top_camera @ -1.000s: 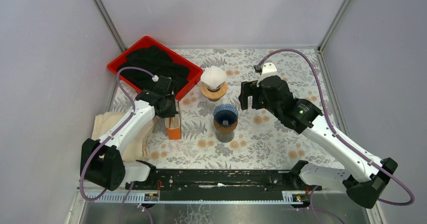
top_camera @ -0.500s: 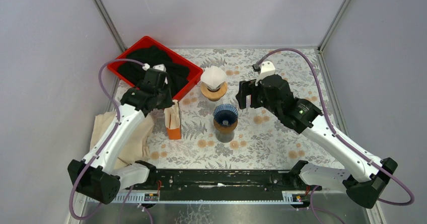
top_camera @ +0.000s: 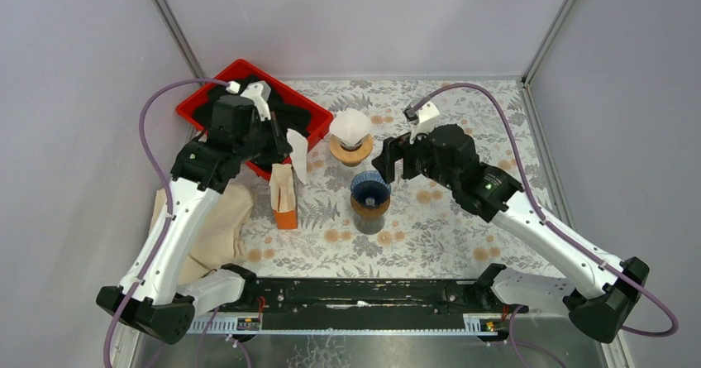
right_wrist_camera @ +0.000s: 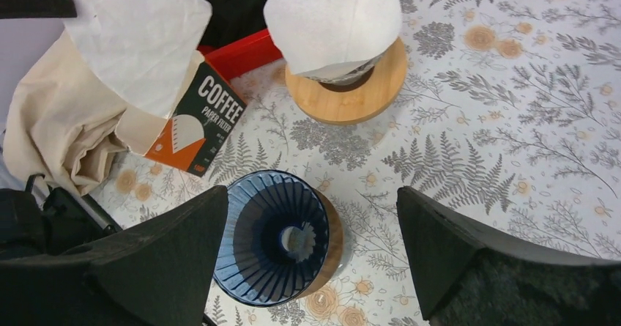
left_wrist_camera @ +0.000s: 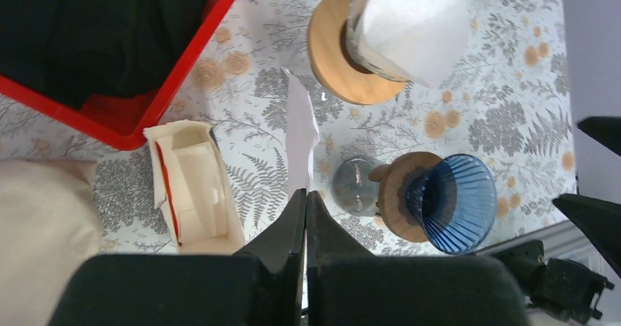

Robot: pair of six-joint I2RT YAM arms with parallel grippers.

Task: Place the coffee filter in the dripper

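A white coffee filter (top_camera: 297, 155) hangs from my left gripper (top_camera: 285, 142), which is shut on its edge above the open filter box (top_camera: 283, 196). In the left wrist view the filter (left_wrist_camera: 300, 132) shows edge-on, running out from the closed fingertips (left_wrist_camera: 305, 194). The blue ribbed dripper (top_camera: 369, 188) stands on its wooden collar over a glass mid-table, with nothing inside it (right_wrist_camera: 274, 234). My right gripper (top_camera: 395, 161) hovers just right of and above the dripper, jaws wide open (right_wrist_camera: 311, 194) and holding nothing. The held filter (right_wrist_camera: 139, 44) also appears at the right wrist view's upper left.
A second dripper on a wooden base (top_camera: 351, 128) holds a white filter behind the blue one. A red tray (top_camera: 194, 107) with black cloth sits back left. Beige cloth (top_camera: 207, 219) lies at the left edge. The orange box (right_wrist_camera: 198, 117) reads "COFFEE PAPER FILTER".
My left arm has risen from the filter box, pulling one filter up and out, and swung back toward the red tray. The right gripper has shifted a little left toward the blue dripper.
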